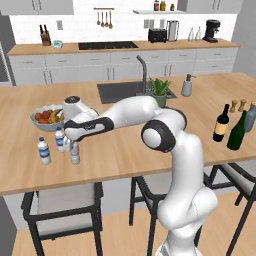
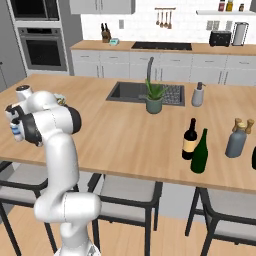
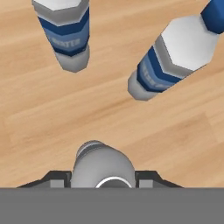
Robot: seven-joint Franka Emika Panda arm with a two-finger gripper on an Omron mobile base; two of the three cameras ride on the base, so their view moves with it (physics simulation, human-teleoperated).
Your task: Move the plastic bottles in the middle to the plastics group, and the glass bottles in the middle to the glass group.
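Note:
The small plain clear plastic bottle (image 1: 75, 156) stands on the island counter at the left, right beside the two blue-labelled water bottles (image 1: 44, 151) (image 1: 60, 139). My gripper (image 1: 75, 145) comes down over its top. In the hand view the plain bottle (image 3: 103, 164) sits between my fingertips (image 3: 57, 178), which press its sides; my gripper (image 3: 103, 179) is shut on it. The water bottles (image 3: 65, 37) (image 3: 175, 61) stand just beyond. Far to the right stand the near-black wine bottle with a tan label (image 1: 221, 123), the dark green wine bottle (image 1: 237, 131) and the grey-blue bottle (image 1: 250, 117).
A fruit bowl (image 1: 46, 118) sits behind the water bottles. The sink (image 1: 122, 91), a potted plant (image 1: 160, 92) and a grey soap dispenser (image 1: 187, 86) are mid-counter. Two brown shakers (image 1: 238, 105) stand by the grey-blue bottle. Stools (image 1: 62, 200) line the near counter edge.

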